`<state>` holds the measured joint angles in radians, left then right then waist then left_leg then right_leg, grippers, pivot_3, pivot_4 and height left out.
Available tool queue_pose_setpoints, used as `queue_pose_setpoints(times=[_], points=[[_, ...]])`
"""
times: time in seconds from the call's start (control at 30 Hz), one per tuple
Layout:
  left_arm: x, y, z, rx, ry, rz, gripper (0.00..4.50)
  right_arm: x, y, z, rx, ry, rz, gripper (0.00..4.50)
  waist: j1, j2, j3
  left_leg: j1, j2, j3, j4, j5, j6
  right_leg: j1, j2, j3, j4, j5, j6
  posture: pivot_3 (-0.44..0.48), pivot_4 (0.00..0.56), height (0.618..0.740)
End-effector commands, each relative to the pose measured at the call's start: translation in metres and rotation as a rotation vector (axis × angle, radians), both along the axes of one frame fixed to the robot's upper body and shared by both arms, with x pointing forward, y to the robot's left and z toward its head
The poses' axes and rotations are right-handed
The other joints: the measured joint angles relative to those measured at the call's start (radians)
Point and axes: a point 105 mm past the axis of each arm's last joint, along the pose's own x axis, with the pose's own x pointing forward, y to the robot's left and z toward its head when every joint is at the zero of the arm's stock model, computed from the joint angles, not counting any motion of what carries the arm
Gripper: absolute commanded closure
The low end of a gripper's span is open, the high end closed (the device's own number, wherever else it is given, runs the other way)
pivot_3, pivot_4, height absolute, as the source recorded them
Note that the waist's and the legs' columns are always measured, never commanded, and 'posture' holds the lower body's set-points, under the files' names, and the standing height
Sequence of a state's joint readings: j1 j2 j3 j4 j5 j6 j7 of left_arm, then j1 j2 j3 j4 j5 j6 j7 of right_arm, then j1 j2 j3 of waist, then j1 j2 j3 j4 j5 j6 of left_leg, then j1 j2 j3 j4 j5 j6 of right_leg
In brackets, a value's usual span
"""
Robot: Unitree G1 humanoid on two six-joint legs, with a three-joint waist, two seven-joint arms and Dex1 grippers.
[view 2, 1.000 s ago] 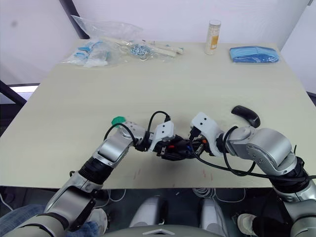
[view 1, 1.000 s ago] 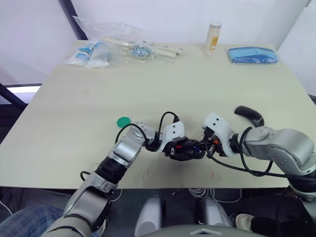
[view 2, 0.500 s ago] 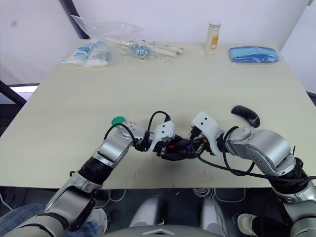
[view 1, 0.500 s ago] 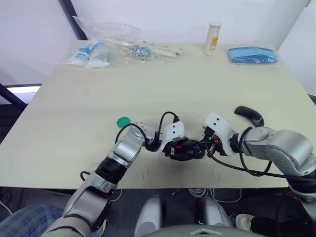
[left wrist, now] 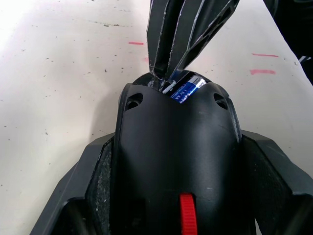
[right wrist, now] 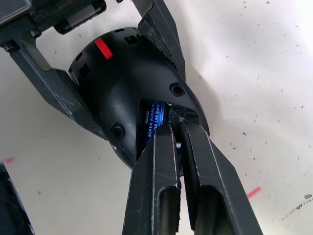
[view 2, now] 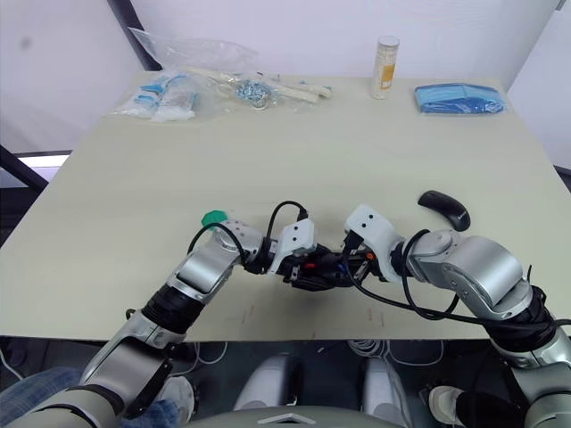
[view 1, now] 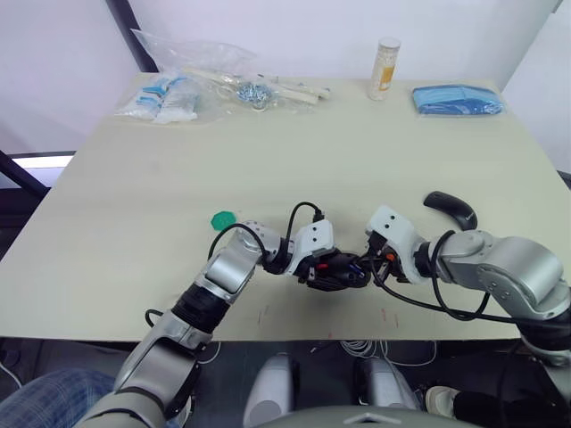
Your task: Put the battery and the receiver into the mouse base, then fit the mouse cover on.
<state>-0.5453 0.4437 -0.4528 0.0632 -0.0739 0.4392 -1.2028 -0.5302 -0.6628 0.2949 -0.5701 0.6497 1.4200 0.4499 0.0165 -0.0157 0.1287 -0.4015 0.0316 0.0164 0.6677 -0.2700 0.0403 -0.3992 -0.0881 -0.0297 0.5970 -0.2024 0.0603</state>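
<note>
The right end effector [right wrist: 177, 128] is seen with fingers pressed nearly together, tips poked into the rear compartment of the mouse base [right wrist: 128, 81], right at the battery [right wrist: 154, 120]; whether something tiny is pinched between the tips cannot be told. The battery is lodged in that compartment, blue label visible. The mouse base is clamped from both sides by the left end effector [left wrist: 178, 196], one finger [left wrist: 95, 181] on each flank, red patch facing up. The held base is positioned near the front edge of the worktop [view 1: 312, 152], between the two arms. The mouse cover [view 1: 451, 208] is lying on the worktop, apart to the right. A green disc [view 1: 221, 218] is seen left of the left wrist. Plastic bags [view 1: 178, 89], a bottle [view 1: 384, 68] and a blue pack [view 1: 457, 98] are lined along the far edge.
</note>
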Motion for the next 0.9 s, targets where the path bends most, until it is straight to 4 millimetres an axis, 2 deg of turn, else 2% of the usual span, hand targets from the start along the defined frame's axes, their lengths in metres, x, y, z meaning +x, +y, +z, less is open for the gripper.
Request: queue_pose_setpoints(times=[0.03,0.53,0.9], points=[[-0.007,0.0,-0.014,0.04,0.05,-0.01,1.56,-0.006,-0.005,-0.002,-0.038,0.048,0.007,4.5,0.0,0.0,0.0,0.0,0.0,0.0,0.0,0.0,0.0,0.0,0.0,0.0,0.0,0.0,0.0,0.0,0.15,0.74],[-0.008,0.0,-0.014,0.036,0.053,-0.004,1.56,0.004,-0.001,0.005,-0.078,0.04,0.013,4.5,0.0,0.0,0.0,0.001,0.0,0.0,0.0,0.0,0.0,0.001,0.0,0.0,0.0,0.0,0.0,0.0,0.15,0.74],[-0.007,-0.001,-0.014,0.038,0.05,-0.01,1.56,0.007,-0.003,0.008,-0.162,0.145,0.033,4.5,0.001,0.001,0.0,0.001,0.0,0.0,0.0,0.0,0.0,0.001,0.0,-0.001,-0.001,0.0,0.0,0.0,0.15,0.74]])
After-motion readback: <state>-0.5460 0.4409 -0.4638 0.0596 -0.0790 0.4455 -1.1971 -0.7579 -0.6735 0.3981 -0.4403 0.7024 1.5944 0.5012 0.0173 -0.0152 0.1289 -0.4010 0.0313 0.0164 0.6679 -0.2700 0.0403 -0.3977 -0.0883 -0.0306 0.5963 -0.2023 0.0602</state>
